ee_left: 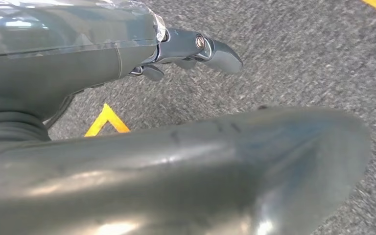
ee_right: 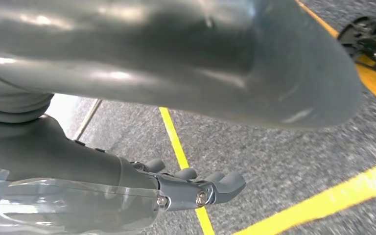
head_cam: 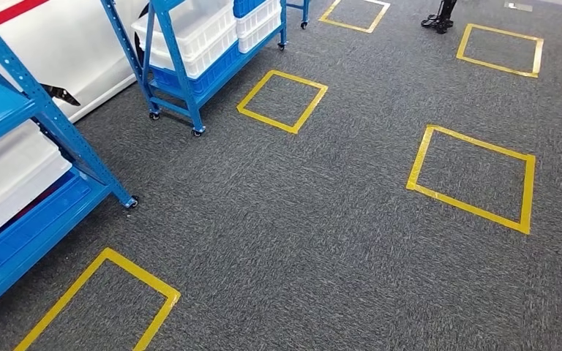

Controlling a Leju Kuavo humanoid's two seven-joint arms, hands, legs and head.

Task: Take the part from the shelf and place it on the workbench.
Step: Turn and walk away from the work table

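Left hand: left hand hangs over grey carpet in its wrist view, thick grey thumb across the foreground, darker fingers stretched out and apart from the thumb, nothing between them.
Right hand: right hand hangs over the same carpet, thumb wide in front, fingers extended side by side and spread away from the thumb, holding nothing; yellow tape lines cross the floor under it.
Nearest floor mark: yellow tape square sits at the lower left of the head view, just in front of the near shelf.
Near shelf: blue metal shelf stands at the left edge on small castors, with a white bin on its lower level above a blue tray.
Part: I cannot tell which item is the part; whatever lies in the bins is hidden by their walls.
Middle floor: two more tape squares, one just beside the far shelf, one well to the right.
Far shelf: second blue shelf on castors stands farther back, stacked with white bins over a blue one.
Far edge: two further tape squares lie at the top, and between them dark feet of a stand or a person, too small to tell which.
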